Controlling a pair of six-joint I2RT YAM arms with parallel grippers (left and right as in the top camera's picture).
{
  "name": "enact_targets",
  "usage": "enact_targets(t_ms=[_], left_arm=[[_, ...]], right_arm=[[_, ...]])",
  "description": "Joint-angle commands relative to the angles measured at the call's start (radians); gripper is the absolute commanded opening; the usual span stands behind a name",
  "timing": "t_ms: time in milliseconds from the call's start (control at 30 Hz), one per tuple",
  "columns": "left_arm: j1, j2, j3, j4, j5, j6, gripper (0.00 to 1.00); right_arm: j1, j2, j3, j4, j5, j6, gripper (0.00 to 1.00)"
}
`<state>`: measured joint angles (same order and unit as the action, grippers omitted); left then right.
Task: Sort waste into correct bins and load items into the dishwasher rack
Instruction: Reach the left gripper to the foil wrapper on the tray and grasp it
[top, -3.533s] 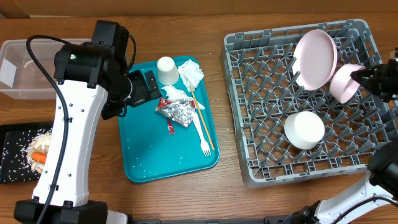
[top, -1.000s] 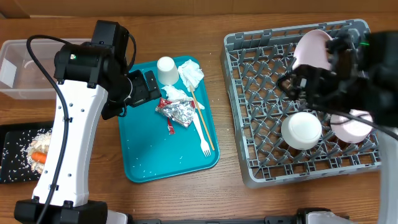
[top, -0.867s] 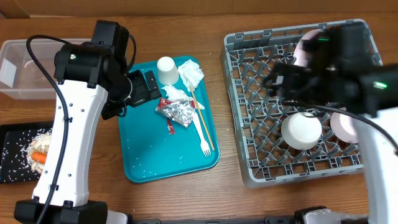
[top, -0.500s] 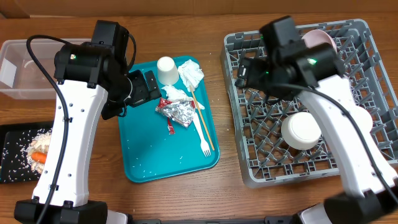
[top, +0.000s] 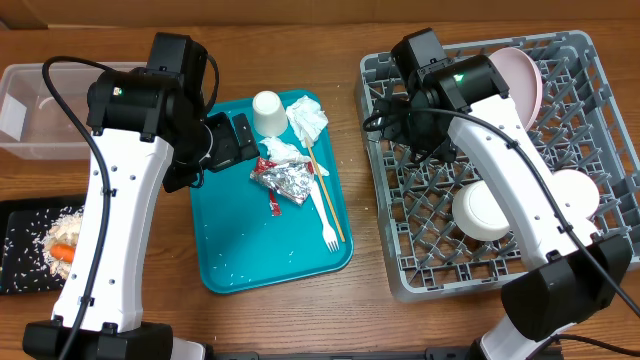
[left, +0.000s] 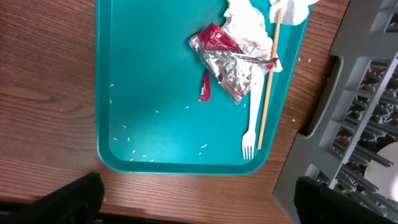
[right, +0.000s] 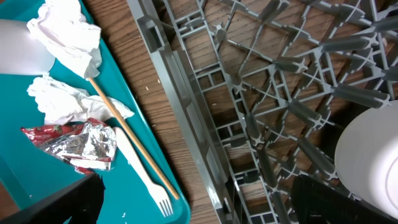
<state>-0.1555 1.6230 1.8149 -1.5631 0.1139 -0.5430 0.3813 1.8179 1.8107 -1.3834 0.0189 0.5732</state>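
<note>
Three dishes stand in the grey dishwasher rack (top: 420, 250): a plate (top: 525, 75) on edge at the far side, partly hidden by the right arm, one bowl (top: 488, 210) mid-rack, and another bowl (top: 575, 195) towards the right rim.

Just left of the rack, the teal tray (top: 250, 240) carries the rest: a cup (top: 267, 110), two napkins (top: 307, 118), the foil wrapper (top: 285, 180), a fork (top: 322, 215) and a chopstick (top: 325, 190) just beside it. Wrapper and napkin overlap the fork's handle, and loose rice grains dot the tray.

Further left are the clear tub (top: 40, 110) and the black tray (top: 20, 250), which holds rice and a carrot (top: 65, 253).

The left gripper (top: 238, 140) hovers beside the wrapper, jaws spread and empty. The right gripper (right: 199, 202) hangs over the rack's left rim, fingers wide apart, gripping nothing.
</note>
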Motion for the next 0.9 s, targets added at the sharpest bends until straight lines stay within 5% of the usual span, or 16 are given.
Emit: enact_targets(t_ms=[0, 233, 467, 700, 867], left_arm=[[-0.002, -0.024, 0.020, 0.013, -0.034, 0.016, 1.00], [-0.002, -0.024, 0.020, 0.056, -0.024, -0.047, 1.00], [-0.036, -0.020, -0.018, 0.112, 0.150, -0.169, 1.00], [-0.074, 0.069, -0.047, 0.136, 0.124, -0.577, 1.00], [-0.074, 0.162, -0.047, 0.130, 0.124, -0.607, 1.00]], right_arm=[[0.005, -0.007, 0.002, 0.003, 0.013, 0.007, 1.00], [0.005, -0.007, 0.002, 0.003, 0.013, 0.007, 1.00], [0.005, -0.007, 0.002, 0.003, 0.013, 0.007, 1.00], [0.005, -0.007, 0.002, 0.003, 0.013, 0.007, 1.00], [0.005, -0.007, 0.002, 0.003, 0.013, 0.007, 1.00]])
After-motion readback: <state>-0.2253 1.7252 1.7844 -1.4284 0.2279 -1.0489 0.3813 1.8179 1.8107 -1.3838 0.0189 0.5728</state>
